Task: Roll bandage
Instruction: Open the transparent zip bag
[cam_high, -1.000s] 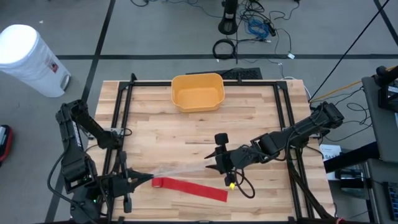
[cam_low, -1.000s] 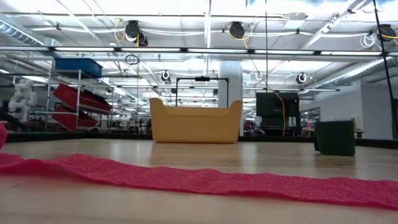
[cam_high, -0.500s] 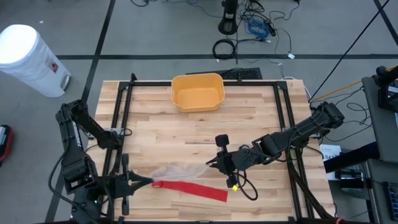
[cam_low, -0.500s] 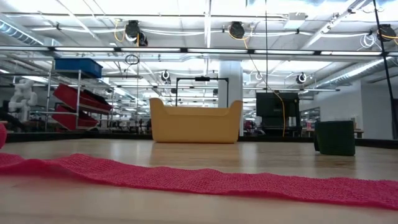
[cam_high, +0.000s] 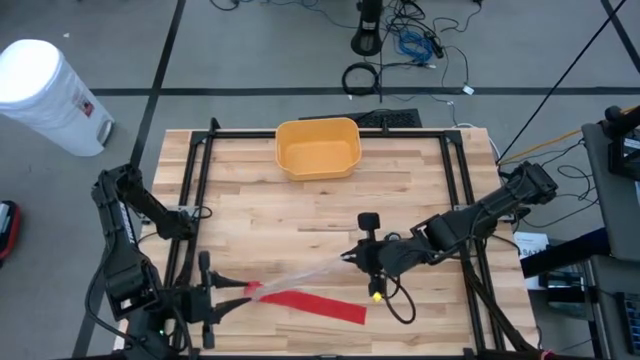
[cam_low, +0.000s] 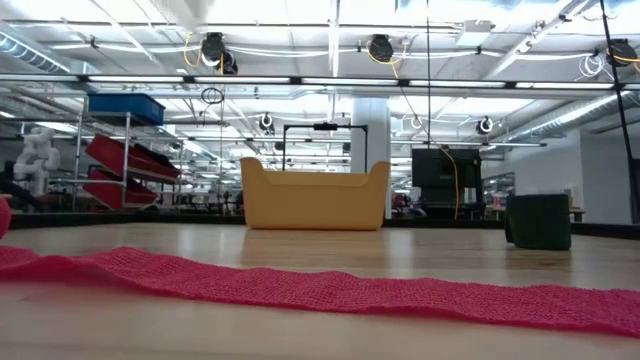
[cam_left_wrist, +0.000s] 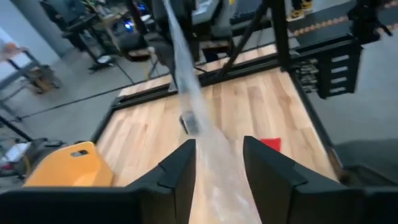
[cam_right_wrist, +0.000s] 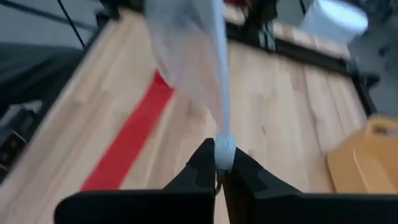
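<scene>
A red bandage (cam_high: 310, 302) lies unrolled and flat on the wooden table near its front edge; it also crosses the foreground of the low view (cam_low: 330, 290). Above it a strip of clear plastic film (cam_high: 300, 273) spans from my left gripper (cam_high: 238, 290) to my right gripper (cam_high: 350, 259). The left gripper is open. The film (cam_left_wrist: 196, 106) runs out between its two fingers, and I cannot tell whether it touches them. The right gripper (cam_right_wrist: 221, 168) is shut on the film's other end. My right gripper pinches the film's bunched, narrow end (cam_right_wrist: 222, 148) between its two fingers. The fingers come from the table's right side and lie along the film. The film widens away from them and stretches clear above the table and the bandage.
A yellow bin (cam_high: 317, 148) stands at the far middle of the table. Black frame rails (cam_high: 195, 200) run along the table's left and right sides. A white bucket (cam_high: 45, 90) stands on the floor beyond the far left corner.
My right gripper has shut on the film's end and drawn it toward the table's right edge. The film went slack and bunched, and now runs straighter. My left gripper has opened. The bandage has stayed where it was.
</scene>
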